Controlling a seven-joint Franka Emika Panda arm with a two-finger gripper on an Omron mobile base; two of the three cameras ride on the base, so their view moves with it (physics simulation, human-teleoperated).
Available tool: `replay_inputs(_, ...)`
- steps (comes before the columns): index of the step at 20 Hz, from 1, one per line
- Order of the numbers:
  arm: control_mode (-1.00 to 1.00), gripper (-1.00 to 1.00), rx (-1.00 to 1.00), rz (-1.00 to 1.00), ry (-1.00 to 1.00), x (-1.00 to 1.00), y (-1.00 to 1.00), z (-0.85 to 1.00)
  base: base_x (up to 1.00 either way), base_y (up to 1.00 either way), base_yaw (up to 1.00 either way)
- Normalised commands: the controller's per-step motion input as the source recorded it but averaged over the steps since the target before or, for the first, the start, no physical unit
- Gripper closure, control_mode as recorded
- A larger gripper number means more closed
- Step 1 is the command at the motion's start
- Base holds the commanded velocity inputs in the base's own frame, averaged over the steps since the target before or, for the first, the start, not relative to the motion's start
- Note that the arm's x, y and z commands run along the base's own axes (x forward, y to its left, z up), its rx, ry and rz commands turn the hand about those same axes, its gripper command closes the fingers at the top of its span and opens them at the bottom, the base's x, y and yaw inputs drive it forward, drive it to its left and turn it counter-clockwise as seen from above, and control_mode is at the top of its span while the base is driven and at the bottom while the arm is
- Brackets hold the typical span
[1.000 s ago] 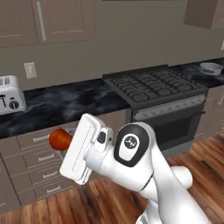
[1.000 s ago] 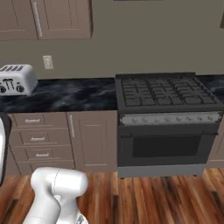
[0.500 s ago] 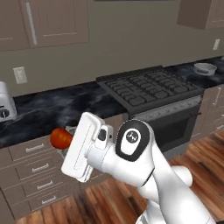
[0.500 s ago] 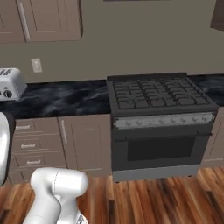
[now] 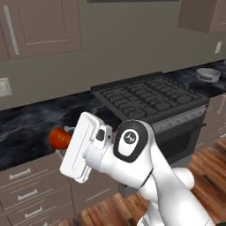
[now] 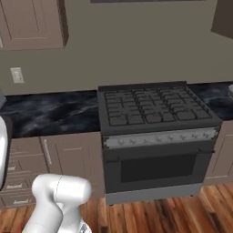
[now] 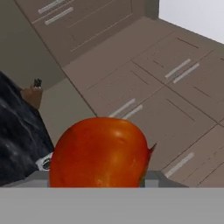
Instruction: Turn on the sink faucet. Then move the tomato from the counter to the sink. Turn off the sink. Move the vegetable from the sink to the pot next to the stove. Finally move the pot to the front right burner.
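Clenched on tomato (image 5: 58,138), carried in gripper (image 5: 65,140) in front of counter (image 5: 31,128) and drawers, left of stove (image 5: 150,99). Pot (image 5: 208,74) far right beyond stove, well apart; next carry probably rightward across the range.

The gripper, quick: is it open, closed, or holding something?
Gripper: closed on the tomato, carried in the air in front of the counter.

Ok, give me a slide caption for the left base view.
Robot arm carries the tomato in its jaws, in front of the black counter, left of the stove; grey pot waits far right.
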Motion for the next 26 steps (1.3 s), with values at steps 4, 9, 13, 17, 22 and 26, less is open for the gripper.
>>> replay_inputs(4, 1.00, 1.00, 0.00, 0.00, 0.00, 0.00, 0.00, 0.00, 0.24, -0.90, 0.00)
replay_inputs(9, 1.00, 1.00, 0.00, 0.00, 0.00, 0.00, 0.00, 0.00, 0.31, -0.84, 0.01)
replay_inputs(13, 1.00, 1.00, 0.00, 0.00, 0.00, 0.00, 0.00, 0.00, 0.21, -0.86, 0.02)
replay_inputs(17, 1.00, 1.00, 0.00, 0.00, 0.00, 0.00, 0.00, 0.00, 0.33, -0.72, 0.13)
replay_inputs(22, 1.00, 1.00, 0.00, 0.00, 0.00, 0.00, 0.00, 0.00, 0.47, -0.68, 0.22)
replay_inputs(26, 1.00, 1.00, 0.00, 0.00, 0.00, 0.00, 0.00, 0.00, 0.58, -0.63, 0.26)
